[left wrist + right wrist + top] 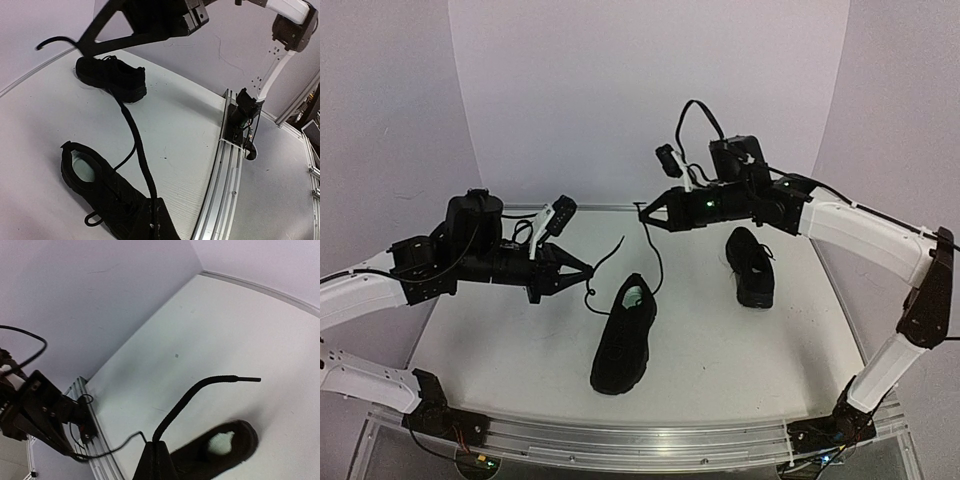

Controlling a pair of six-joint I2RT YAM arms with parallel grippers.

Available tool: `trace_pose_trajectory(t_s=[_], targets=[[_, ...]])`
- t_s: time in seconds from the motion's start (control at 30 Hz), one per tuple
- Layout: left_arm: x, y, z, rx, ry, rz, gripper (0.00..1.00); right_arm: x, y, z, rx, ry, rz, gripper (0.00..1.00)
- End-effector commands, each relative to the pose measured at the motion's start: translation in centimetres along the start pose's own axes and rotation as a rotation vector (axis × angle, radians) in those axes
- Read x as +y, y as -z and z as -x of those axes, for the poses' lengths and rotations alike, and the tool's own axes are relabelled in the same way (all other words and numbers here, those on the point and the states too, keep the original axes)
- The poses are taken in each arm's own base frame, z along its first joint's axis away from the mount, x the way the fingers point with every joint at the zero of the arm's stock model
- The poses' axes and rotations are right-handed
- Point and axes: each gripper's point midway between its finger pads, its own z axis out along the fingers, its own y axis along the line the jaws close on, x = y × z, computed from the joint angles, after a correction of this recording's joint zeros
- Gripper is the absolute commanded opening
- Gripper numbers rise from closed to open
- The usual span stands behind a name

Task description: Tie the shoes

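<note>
The near shoe [620, 345], with a pale green insole, lies mid-table, toe toward me. It also shows in the left wrist view [95, 185] and the right wrist view [195, 462]. The far shoe [750, 268] sits at the right rear and also shows in the left wrist view [112, 75]. My left gripper [585, 272] is shut on one lace [605, 255] left of the near shoe; the lace runs out past its fingertips [137, 145]. My right gripper [642, 213] is shut on the other lace [655, 250], held up above the shoe's opening, with the free end sticking out [190, 395].
The aluminium rail [650, 440] runs along the table's near edge, with both arm bases on it. White walls close the back and sides. The right arm's forearm [860, 235] hangs over the far shoe. The right gripper appears at the top of the left wrist view [82, 47].
</note>
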Motion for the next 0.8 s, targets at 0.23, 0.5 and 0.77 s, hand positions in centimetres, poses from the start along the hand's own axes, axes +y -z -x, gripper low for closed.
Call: trace_pose_trajectory(t_s=[0.23, 0.5, 0.77], targets=[[-4.0, 2.7, 0.8, -0.089, -0.169, -0.156, 0.0, 4.5, -12.5, -2.4, 0.113, 0.014, 0.167, 0.0], [-3.9, 2.4, -0.5, -0.052, -0.157, -0.161, 0.0, 5.6, -19.0, -5.2, 0.181, -0.035, 0.244, 0.03], [-3.4, 1.8, -1.2, -0.026, -0.152, -0.145, 0.0, 5.6, -17.8, -5.7, 0.198, -0.048, 0.235, 0.72]])
